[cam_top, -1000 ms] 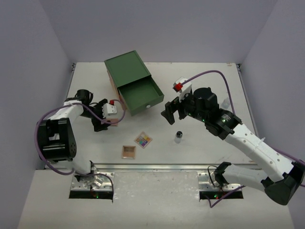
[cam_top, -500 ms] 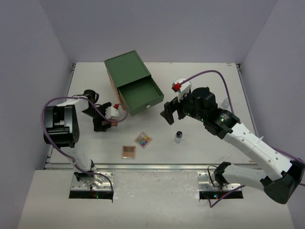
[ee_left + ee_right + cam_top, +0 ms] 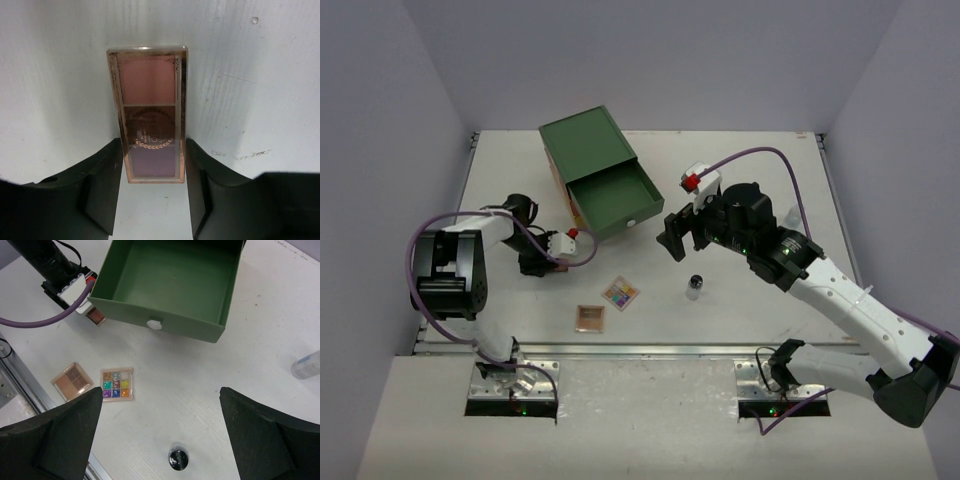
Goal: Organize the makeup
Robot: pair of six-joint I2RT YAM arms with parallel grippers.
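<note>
The left gripper has its fingers pressed against both long sides of the pink palette. The palette lies flat on the table, gripped at its darker end with the pink end pointing away from the wrist. It sits just beside the left front corner of the green drawer box, whose drawer is pulled out. The right gripper hangs with its fingers spread wide and nothing between them, in front of the drawer's right corner and above the table.

Near the front of the box, toward the arms, lie the multicolour palette and, a little nearer and to the left, the tan palette. The black-capped jar stands upright to the right of the multicolour palette. A clear bottle stands upright, well to the right of the box.

Since a second ago the left arm has swung its wrist round and down onto the pink palette, and its jaws have drawn in. The right arm, the other palettes and the jar have not moved.

The table is white and lightly scuffed, with plain pale grey walls on three sides and a metal rail along its near edge.
</note>
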